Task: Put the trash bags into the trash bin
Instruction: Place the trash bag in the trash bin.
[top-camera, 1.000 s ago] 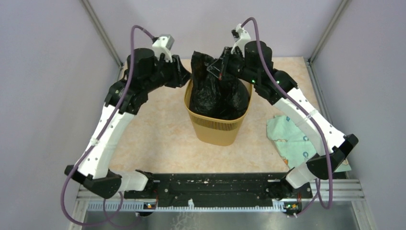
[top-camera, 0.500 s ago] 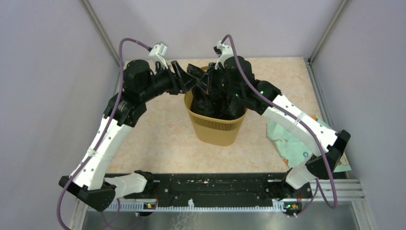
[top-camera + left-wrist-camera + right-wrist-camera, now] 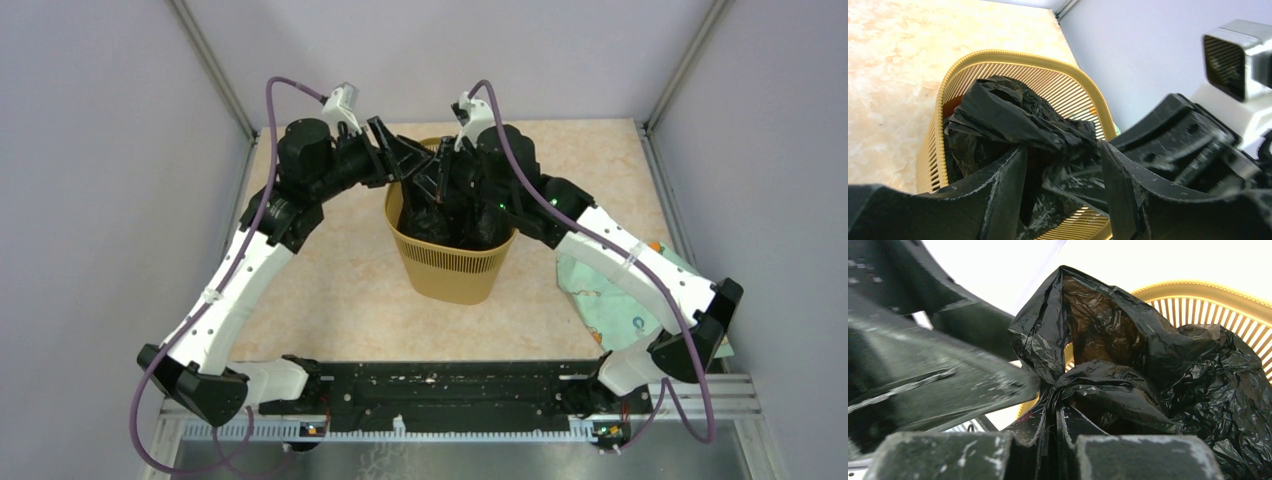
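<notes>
While the right tool (image 3: 1052, 414) pinches a fold of the trash bag (image 3: 1148, 360) between fingers pressed almost together, the step in hand looks like passing that fold to the left tool over the trash bin (image 3: 455, 272). Just beyond this tool's tips the bag bulges in a crumpled peak above the bin's slotted rim, so it is only partly in. The left tool (image 3: 1062, 167) stands spread close beside the right one, over the bin. A black fold shows between its fingers, though whether it touches them cannot be told. To do this well, the right tool should probably keep its pinch until the left tool has closed on the fold, since thin film released high is likely to spring up again. The left tool, jaws closed on the fold, could then bring the raised peak down, kept inside the rim so the light bin does not tip on the desk (image 3: 330, 270). Back toward the right arm's base, away from both tools, the green cloth (image 3: 600, 290) needs no attention.
</notes>
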You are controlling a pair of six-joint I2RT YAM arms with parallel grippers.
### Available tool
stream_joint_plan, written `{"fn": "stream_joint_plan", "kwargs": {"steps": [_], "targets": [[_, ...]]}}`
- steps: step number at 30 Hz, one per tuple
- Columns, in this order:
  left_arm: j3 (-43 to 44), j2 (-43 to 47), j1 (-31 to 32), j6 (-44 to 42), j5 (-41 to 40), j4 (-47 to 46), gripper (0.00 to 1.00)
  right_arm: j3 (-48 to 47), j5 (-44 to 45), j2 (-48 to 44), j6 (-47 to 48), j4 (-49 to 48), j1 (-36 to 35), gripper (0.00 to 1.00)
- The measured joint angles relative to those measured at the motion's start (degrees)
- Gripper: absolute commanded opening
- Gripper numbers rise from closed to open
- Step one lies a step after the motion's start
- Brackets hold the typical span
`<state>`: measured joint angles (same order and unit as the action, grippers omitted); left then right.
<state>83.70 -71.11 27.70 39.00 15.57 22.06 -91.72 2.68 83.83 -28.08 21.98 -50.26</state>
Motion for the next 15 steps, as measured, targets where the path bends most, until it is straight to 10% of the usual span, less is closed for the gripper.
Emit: {"fn": "stream_joint_plan", "kwargs": {"steps": [15], "targets": [[-0.7,-1.8,0.0,0.9,-1.1,-2.4,0.12,4.2,-1.0,-5.9,1.1,-1.0,0.0,0.44]]}}
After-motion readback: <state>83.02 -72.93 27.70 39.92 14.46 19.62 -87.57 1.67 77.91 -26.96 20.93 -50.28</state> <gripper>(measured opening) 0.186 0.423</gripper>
